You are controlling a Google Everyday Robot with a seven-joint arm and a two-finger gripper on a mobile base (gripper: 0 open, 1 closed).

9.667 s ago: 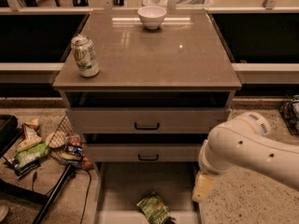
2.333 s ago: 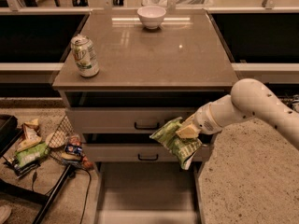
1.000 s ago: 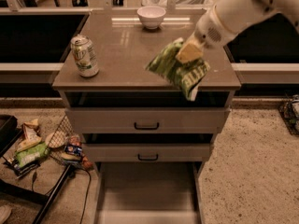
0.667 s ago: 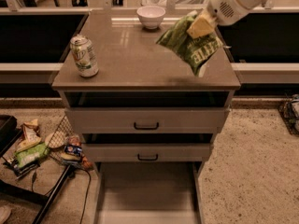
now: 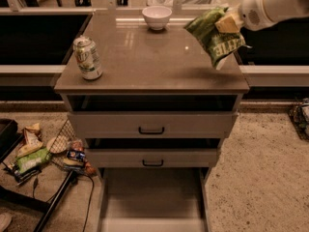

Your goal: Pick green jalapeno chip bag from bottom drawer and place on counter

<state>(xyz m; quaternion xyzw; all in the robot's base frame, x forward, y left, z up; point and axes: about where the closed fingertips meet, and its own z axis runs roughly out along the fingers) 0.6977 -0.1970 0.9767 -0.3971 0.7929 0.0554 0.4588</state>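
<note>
My gripper (image 5: 226, 22) comes in from the top right and is shut on the top edge of the green jalapeno chip bag (image 5: 215, 36). The bag hangs tilted in the air above the right rear part of the counter (image 5: 149, 66), clear of its surface. The bottom drawer (image 5: 152, 197) stands pulled out at the foot of the cabinet, its plain floor bare.
A green and white soda can (image 5: 88, 58) stands on the counter's left side and a white bowl (image 5: 157, 17) at its back edge. Two shallower drawers with black handles (image 5: 151, 130) sit slightly open. Snack packets (image 5: 34, 153) and a wire basket lie on the floor at left.
My gripper has lifted the chip bag out of the bottom drawer, up past the drawer fronts and over the counter's right rear. The drawer floor is now bare.
</note>
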